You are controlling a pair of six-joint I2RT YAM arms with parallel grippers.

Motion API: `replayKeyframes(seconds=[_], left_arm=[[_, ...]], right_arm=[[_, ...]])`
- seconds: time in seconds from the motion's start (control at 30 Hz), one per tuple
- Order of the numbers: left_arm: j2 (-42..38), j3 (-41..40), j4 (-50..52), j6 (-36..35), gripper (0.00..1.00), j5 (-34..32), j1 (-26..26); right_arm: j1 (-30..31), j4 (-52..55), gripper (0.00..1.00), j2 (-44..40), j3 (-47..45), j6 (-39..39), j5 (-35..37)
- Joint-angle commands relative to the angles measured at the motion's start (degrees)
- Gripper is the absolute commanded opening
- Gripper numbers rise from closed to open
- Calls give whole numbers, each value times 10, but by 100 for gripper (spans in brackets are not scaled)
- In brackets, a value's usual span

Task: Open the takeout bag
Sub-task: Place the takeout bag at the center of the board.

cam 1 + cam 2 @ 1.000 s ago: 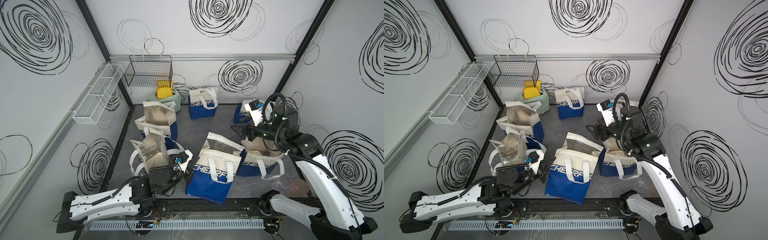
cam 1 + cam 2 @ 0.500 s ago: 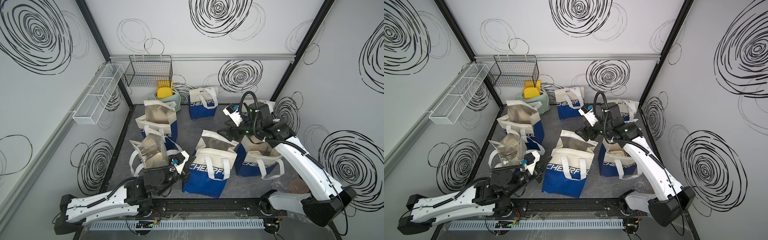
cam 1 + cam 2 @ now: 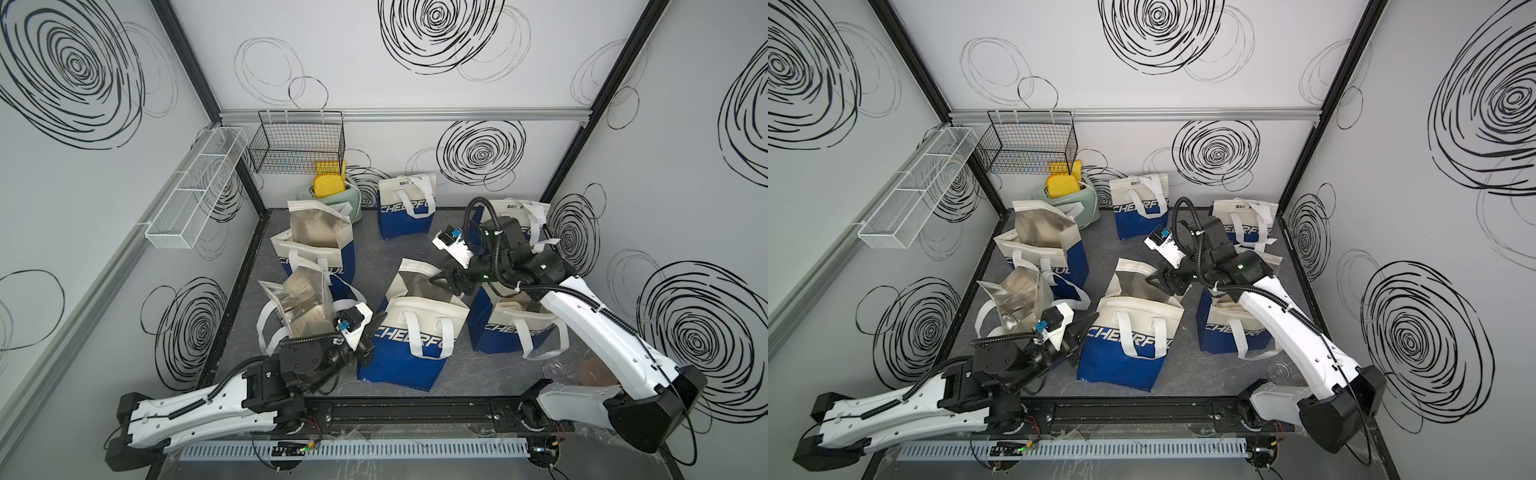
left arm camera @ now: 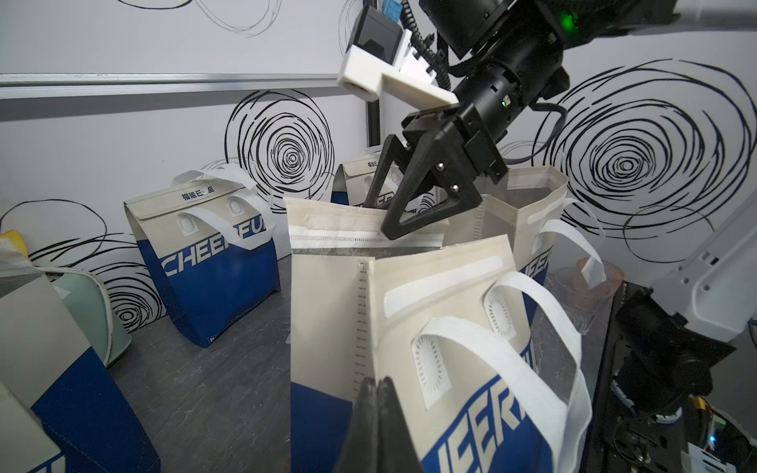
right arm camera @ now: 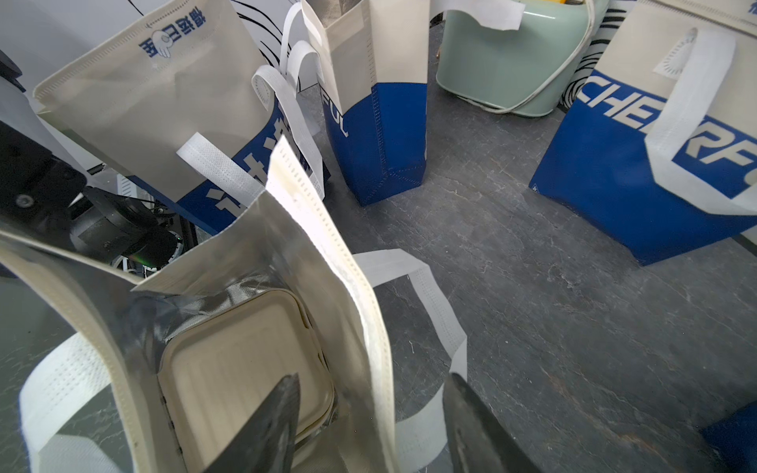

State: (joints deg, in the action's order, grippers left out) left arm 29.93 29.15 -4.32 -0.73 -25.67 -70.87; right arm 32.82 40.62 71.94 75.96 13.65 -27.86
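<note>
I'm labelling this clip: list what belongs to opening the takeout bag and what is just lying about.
In the job: centre takeout bag, its mouth open; takeout box inside it; right end effector, open astride the back flap; left end effector, shut at the bag's side.
Lying about: five other bags; mint-green bucket; black wire basket; white mesh shelf; clear cup.

top views: overhead, far, looking down | wrists: close, sharing takeout bag (image 4: 430,295)
</note>
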Motion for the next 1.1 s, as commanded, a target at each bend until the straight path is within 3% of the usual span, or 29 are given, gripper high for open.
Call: replayKeyframes(seconds=[0.0, 0.2, 0.37, 0.53, 0.63, 0.73, 0.83, 0.9, 1.0, 1.03, 1.07], left_arm=[[-3, -8, -29, -13, 0, -6, -1], [9, -10, -41, -10, 0, -3, -1], [10, -12, -47, -8, 0, -5, -1], [10, -10, -47, -12, 0, -10, -1], [12, -9, -49, -12, 0, -11, -1], [17, -10, -53, -8, 0, -14, -1], [23, -9, -55, 1, 20, -28, 0], [26, -7, -54, 9, 59, -49, 0], [31, 2, -43, 17, 90, -85, 0], [32, 6, -39, 20, 99, -99, 0], [34, 12, -34, 19, 98, -114, 1]], right_arm=[[2, 16, 59, -1, -4, 18, 8], [2, 17, 55, -5, -4, 12, 4], [3, 22, 28, -14, -14, 6, -11], [8, 31, 17, -24, -24, 7, -11], [10, 31, 0, -32, -30, 3, 8], [11, 34, 0, -33, -27, -14, 30], [9, 23, 0, -34, -13, -64, 49], [5, 19, 0, -30, 1, -105, 55], [3, 25, 0, -21, 28, -145, 58], [4, 28, 0, -19, 35, -153, 58], [4, 34, 0, -18, 45, -161, 61]])
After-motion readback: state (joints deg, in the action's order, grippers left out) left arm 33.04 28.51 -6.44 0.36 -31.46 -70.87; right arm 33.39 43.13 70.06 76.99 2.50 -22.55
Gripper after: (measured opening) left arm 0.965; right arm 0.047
